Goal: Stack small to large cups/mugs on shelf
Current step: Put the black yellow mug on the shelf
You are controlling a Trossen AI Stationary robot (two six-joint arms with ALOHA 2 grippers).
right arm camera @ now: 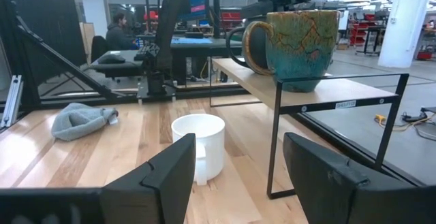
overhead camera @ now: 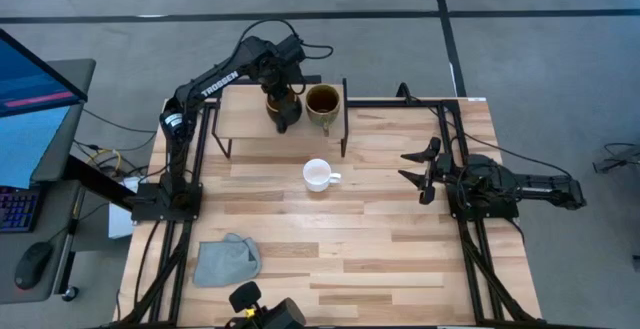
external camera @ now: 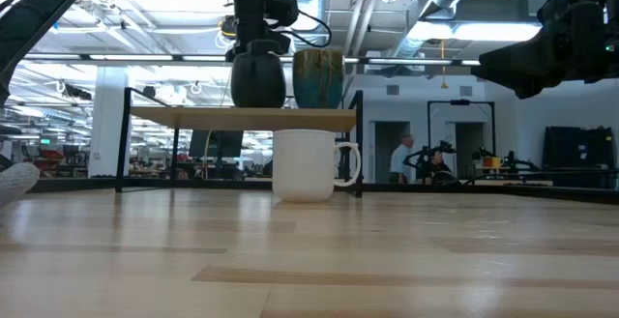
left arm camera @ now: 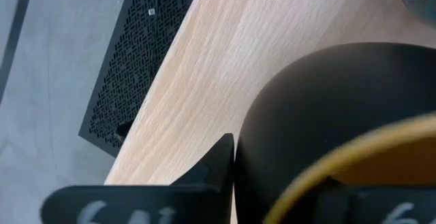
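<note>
The left claw (overhead camera: pixel 283 104) is working at the shelf (overhead camera: pixel 245 117), reaching down over the dark mug (overhead camera: pixel 284 109). In the left wrist view its fingers (left arm camera: pixel 218 163) are straddling the mug wall, one lying against the outside and the other sitting inside the orange-yellow rim, so the claw is judged to be closed on the mug wall. The low view is showing the dark mug (external camera: pixel 257 78) with its base at the shelf board (external camera: pixel 193 117); whether it is fully resting there cannot be told.

The olive-tan mug (overhead camera: pixel 322 104) is standing upright on the shelf just beside the dark mug, toward the right-hand end. The white mug (overhead camera: pixel 318 175) is standing upright on the counter (overhead camera: pixel 380 239), in front of the shelf and well apart from both claws. A grey-blue cloth (overhead camera: pixel 226 259) is lying near the front left of the counter.

The right claw (overhead camera: pixel 424 171) is waiting at the right side of the counter with its fingers (right arm camera: pixel 167 169) spread apart and holding nothing.

Step in hand, as judged: placing or repositioning the dark mug on the shelf. The next move is calling for the left claw to let go and lift straight up clear of the rim without tipping the mug into its neighbour. The white mug is not yet on the shelf.
</note>
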